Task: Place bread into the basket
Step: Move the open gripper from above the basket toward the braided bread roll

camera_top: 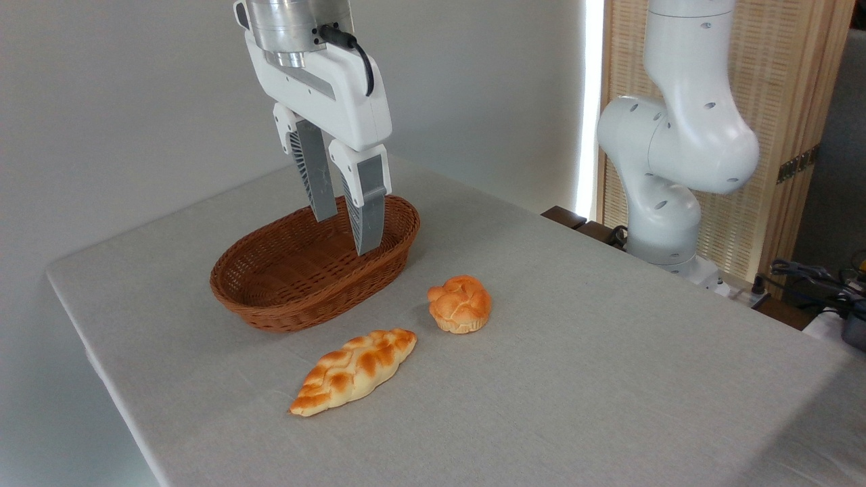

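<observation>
Over the braided loaf, the gripper (346, 233) hangs with its ribbed grey fingers wide apart, holding nothing. Braided loaf of bread (353, 370) lies on the grey tablecloth (609, 379) at the basket's 5 o'clock, with a knotted round bun (460, 303) near its 1 o'clock.
</observation>
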Robot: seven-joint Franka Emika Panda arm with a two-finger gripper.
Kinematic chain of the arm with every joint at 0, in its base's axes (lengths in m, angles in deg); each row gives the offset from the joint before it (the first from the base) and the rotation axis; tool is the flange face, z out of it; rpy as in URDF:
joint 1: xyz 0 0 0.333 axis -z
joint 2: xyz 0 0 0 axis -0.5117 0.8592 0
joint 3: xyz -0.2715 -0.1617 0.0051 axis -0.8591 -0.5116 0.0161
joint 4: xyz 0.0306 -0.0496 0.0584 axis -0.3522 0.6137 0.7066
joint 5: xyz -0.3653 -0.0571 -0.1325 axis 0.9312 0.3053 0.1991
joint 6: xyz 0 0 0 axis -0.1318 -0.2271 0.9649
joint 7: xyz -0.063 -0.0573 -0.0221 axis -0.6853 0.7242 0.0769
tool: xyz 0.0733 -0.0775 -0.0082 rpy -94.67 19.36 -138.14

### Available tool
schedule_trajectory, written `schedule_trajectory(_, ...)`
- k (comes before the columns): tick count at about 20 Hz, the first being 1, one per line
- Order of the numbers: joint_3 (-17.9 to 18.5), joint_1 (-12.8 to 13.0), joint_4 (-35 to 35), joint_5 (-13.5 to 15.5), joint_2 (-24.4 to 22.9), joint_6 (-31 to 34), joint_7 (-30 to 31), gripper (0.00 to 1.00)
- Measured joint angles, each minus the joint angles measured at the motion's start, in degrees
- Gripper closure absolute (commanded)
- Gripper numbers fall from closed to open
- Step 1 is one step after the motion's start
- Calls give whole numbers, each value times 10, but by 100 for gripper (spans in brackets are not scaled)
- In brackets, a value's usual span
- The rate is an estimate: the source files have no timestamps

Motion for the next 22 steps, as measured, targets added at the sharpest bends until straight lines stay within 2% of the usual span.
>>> schedule_trajectory(9,2,-1,1,0,0,0,0,0)
schedule_trajectory(12,4,-1,11,0,-1,-20,0,0)
schedule_trajectory(18,7,-3,83,0,-12,-124,0,0)
schedule_trajectory(22,31,-5,131,0,-18,-197,-2,0)
